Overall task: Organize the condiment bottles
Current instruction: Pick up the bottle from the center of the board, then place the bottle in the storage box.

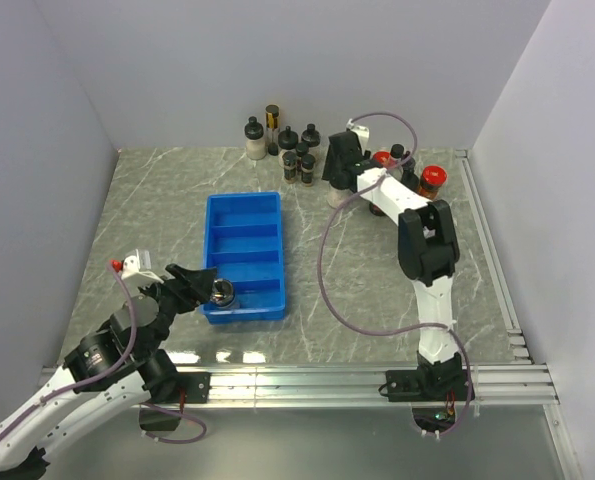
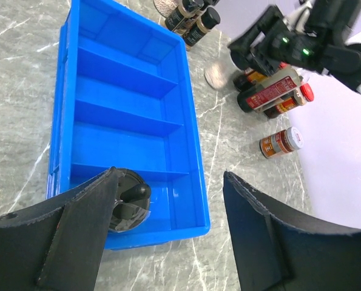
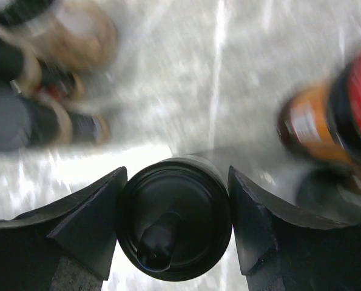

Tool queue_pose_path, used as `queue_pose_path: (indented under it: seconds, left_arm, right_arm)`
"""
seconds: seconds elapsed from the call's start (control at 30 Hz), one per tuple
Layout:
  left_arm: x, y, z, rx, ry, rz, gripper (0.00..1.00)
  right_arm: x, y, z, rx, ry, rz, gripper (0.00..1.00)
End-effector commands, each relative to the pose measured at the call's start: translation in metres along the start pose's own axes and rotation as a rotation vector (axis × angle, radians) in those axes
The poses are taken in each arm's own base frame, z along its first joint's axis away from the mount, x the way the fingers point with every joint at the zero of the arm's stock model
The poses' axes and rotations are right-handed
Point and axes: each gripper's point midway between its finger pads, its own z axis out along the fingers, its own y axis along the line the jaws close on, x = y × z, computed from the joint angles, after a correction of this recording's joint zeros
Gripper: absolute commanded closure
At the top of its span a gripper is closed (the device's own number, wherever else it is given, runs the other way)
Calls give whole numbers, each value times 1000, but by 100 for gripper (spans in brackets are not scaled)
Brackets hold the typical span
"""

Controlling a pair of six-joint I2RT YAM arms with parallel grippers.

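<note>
Several bottles (image 3: 53, 115) are crowded round the black-capped bottle (image 3: 174, 224) pinched by the right gripper (image 3: 175, 182). The left gripper (image 2: 171, 176) is held spread at the blue tray (image 2: 192, 151), jar (image 2: 131, 206) alongside.

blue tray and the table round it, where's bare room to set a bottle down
Bare: the blue tray's three far compartments, and the nearest one right of its jar. Open table left of the tray, and between the tray and the right arm. Crowded: the back-edge bottles and the red-capped group; between them the right tool grips a black-capped bottle.
</note>
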Motion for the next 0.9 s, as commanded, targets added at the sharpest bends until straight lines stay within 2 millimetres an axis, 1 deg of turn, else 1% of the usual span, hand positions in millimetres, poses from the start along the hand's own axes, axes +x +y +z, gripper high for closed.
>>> queue_pose_path:
  seconds: [0.0,0.03,0.07,0.13,0.17,0.2,0.23,0.27,0.3,0.33,0.37,0.4,0.43,0.5,0.53,0.6,0.63,0.67,0.73,0.77,0.87]
  left_arm:
    - [-7,-4,-4,13,-14,-19,24]
    - [-9,-3,-4,9,-19,-13,24]
    - [-10,-3,-5,9,-23,-16,25]
    - [-13,-3,-6,7,-30,-15,25]
    - [-14,-2,-7,4,-33,-13,25]
    - [-15,-2,-7,3,-36,-14,25]
    - [-17,-2,-8,5,-40,-14,25]
    - [-19,-2,-9,3,-44,-15,25]
    - [-19,-1,-9,0,-46,-14,25]
    - [-20,-1,-10,1,-48,-14,25]
    - [-22,0,-11,-3,-53,-14,25]
    - [-23,0,-11,-7,-54,-12,25]
    - [-25,0,-12,-6,-59,-13,25]
    - [-26,1,-12,-13,-61,-12,25]
    - [-28,0,-13,-12,-66,-18,25]
    - [-31,-2,-14,-10,-74,-21,25]
    - [-32,-2,-14,-8,-78,-24,25]
    - [-32,-1,-13,-14,-81,-21,25]
    - [-33,1,-12,-24,-88,-24,26]
    - [-33,2,-12,-30,-90,-22,25]
    - [-34,2,-11,-36,-96,-29,26]
  right_arm:
    - [-30,3,-56,-54,-53,36,100]
    - [-28,3,-64,-68,-46,35,100]
    - [-25,8,-81,-109,-37,30,100]
    - [-20,14,-99,-151,-25,21,100]
    - [-20,13,-115,-175,-29,20,100]
    - [-12,25,-127,-216,-18,-3,100]
    - [-18,29,-145,-242,-40,-5,100]
    - [-9,30,-151,-253,-27,-19,100]
    - [-3,42,-165,-294,-20,-34,100]
    - [-1,46,-174,-312,-20,-37,100]
    - [-3,48,-188,-330,-33,-39,100]
    - [4,56,-201,-348,-26,-55,100]
    - [0,60,-217,-378,-43,-53,100]
    - [7,67,-235,-413,-43,-73,100]
    - [15,79,-250,-452,-38,-93,100]
    - [27,87,-272,-509,-36,-111,100]
    - [32,98,-289,-562,-45,-118,100]
    - [45,101,-294,-576,-29,-124,100]
    - [52,109,-307,-608,-45,-118,100]
    - [65,115,-315,-626,-34,-127,100]
    - [75,130,-327,-669,-34,-122,100]
